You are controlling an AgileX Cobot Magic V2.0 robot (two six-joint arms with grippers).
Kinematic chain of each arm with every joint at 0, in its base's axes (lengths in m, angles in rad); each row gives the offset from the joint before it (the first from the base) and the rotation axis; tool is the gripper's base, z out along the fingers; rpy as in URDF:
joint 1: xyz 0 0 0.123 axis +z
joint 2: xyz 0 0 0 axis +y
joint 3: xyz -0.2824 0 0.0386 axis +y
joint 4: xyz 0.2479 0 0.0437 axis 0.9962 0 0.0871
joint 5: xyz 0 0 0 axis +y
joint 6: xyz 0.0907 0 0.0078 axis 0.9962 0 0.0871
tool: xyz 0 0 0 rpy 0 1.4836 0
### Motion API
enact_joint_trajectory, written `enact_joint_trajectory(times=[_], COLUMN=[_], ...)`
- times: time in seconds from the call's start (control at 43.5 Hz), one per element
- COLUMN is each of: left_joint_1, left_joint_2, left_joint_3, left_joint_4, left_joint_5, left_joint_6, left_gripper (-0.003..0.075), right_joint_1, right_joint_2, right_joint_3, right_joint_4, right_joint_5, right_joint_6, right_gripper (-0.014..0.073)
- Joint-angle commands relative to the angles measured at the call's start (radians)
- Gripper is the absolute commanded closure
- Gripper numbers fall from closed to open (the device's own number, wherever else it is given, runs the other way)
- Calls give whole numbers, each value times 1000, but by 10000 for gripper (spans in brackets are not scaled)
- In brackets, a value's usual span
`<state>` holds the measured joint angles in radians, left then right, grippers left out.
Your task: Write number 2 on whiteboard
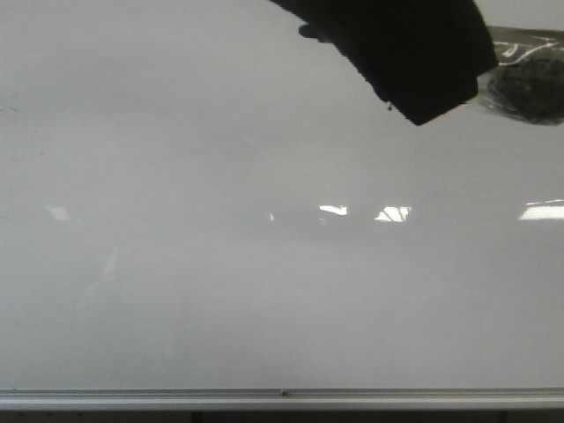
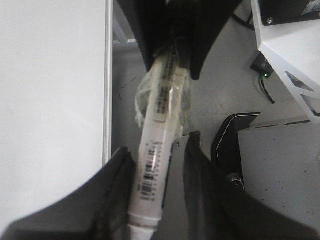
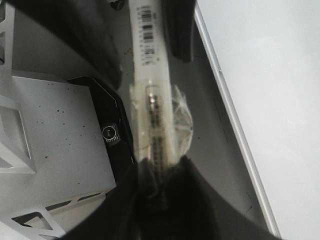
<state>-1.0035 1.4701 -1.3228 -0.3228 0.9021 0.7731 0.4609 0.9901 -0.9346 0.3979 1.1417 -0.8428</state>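
Both grippers clamp one marker (image 2: 155,165): left gripper (image 2: 152,200) at one end, right gripper (image 3: 160,195) at the other. Board (image 1: 264,264) fills the front view, unmarked; no 2 visible. Marker's long axis parallels the board edge, so neither end faces the board.

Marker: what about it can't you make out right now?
Left wrist view: marker lower end cut off by the frame edge; capped or not, unclear.
Right wrist view: taped end buried in the blurred right tool.
Front view: dark shape cut off by the top edge; which tool, unclear.
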Motion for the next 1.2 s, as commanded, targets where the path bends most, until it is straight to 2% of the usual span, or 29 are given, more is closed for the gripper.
enact_joint_trajectory(times=[0.0, 0.092, 0.161, 0.23, 0.345, 0.414, 0.46, 0.552, 0.621, 0.782, 0.92, 1.058, 1.173], left_joint_1=[-7, -7, -7, -7, 0, 16, 32, 87, 145, 324, 499, 661, 765], left_joint_2=[-33, -33, -33, -33, -33, -35, -35, -35, -35, -35, -35, -35, -35], left_joint_3=[-33, -33, -33, -33, -33, -33, -33, -33, -33, -20, 28, 163, 326], left_joint_4=[-37, -37, -37, -37, -29, 11, 55, 150, 250, 473, 507, 507, 507], left_joint_5=[-35, -37, -37, -37, -34, -29, -29, -17, -14, -18, -80, -333, -650], left_joint_6=[3, 3, 3, 1, -11, -55, -112, -228, -364, -664, -780, -881, -988], left_gripper=[616, 687, 729, 741, 741, 741, 741, 740, 740, 740, 740, 740, 740], right_joint_1=[1, 1, 1, 1, -4, -21, -46, -101, -143, -186, -186, -186, -186], right_joint_2=[-14, -14, -14, -14, -14, -27, -44, -85, -113, -155, -157, -157, -157], right_joint_3=[-34, -34, -34, -34, -39, -51, -56, -58, -58, -58, -58, -57, -57], right_joint_4=[31, 31, 31, 31, 31, 16, -1, -38, -51, -50, -50, -49, -49], right_joint_5=[-28, -26, -28, -31, -33, -32, -34, -36, -39, -70, -73, -82, -90], right_joint_6=[-8, -8, -8, -7, 8, 43, 77, 147, 186, 197, 197, 197, 197], right_gripper=[662, 651, 588, 467, 183, 75, 40, 36, 36, 36, 36, 36, 36])
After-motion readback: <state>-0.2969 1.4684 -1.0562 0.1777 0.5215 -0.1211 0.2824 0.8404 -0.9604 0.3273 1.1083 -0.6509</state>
